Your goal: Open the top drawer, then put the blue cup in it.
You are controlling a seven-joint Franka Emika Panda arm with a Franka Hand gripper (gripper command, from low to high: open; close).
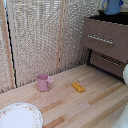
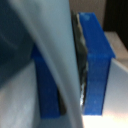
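Up at the dresser (image 1: 107, 42), at the exterior view's upper right, the blue cup (image 1: 113, 6) is held upright over the open drawer, its handle toward the exterior view's left. Its upper part is cut off by the frame edge. Just below it, the top drawer (image 1: 104, 39) is a wide dark brown wooden front, pulled open, with a long thin silver bar handle (image 1: 100, 39) running along its width; a matching drawer front (image 1: 108, 64) sits beneath.

On the pale plank table (image 1: 90, 100) stand a pink mug (image 1: 43, 82), a small orange block (image 1: 78, 87) lying with its long side slanted, and a white plate with a dotted rim (image 1: 19, 116). A woven reed screen (image 1: 40, 35) closes the back.

The wrist view shows none of that: only blurred, glossy blue surfaces pressed close to the lens, with the pale blue-grey wall (image 2: 55, 55) of the cup crossing them. The end effector is pinching the cup by its wall.
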